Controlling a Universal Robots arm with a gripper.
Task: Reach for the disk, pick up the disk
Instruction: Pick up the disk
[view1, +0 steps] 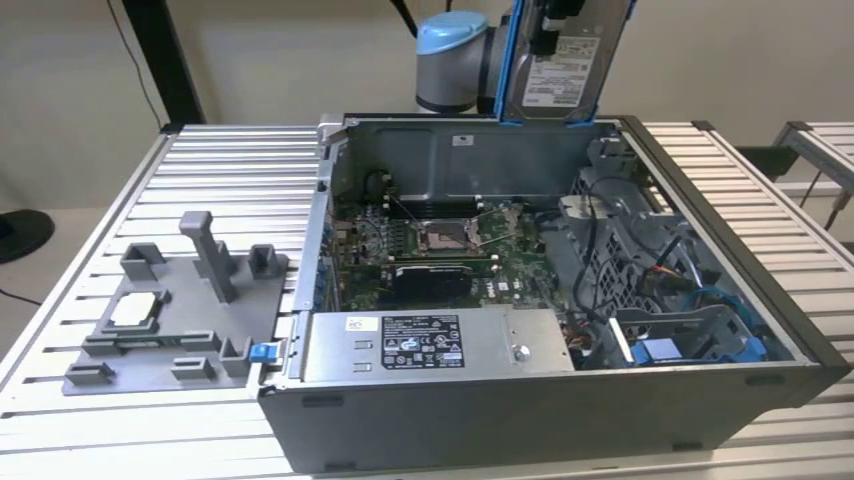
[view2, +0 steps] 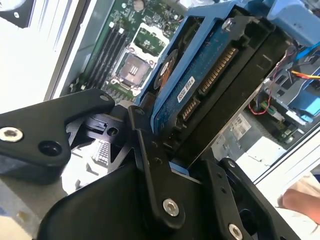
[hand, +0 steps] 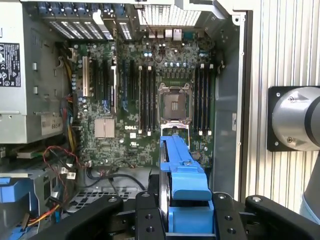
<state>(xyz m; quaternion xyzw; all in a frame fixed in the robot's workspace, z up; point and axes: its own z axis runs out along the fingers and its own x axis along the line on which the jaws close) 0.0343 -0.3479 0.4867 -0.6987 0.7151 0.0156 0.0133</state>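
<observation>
Disk held aloft above the rear wall of the open computer case, upright, white label facing the exterior camera, blue frame running down its edge. In the exterior view it sits at the top of the picture, just beside the arm's blue-capped joint.

End effector clenched on the disk: in the second wrist view black fingers press against the blue frame on either side, with the drive's circuit board and connector row turned toward the camera. In the first wrist view the blue frame rises from between the black finger links, pointing at the motherboard below.

Case lies on its side on a ribbed metal desk, lid off. Inside: motherboard with bare processor socket near the middle, grey power supply box with black-and-white sticker at the near edge, blue drive cage and loose cables toward the exterior view's right.

Grey plastic fixture stands on the desk at the exterior view's left, right beside the case, a small square silver chip resting in it.

Part of a person's hand shows at the edge of the second wrist view.
</observation>
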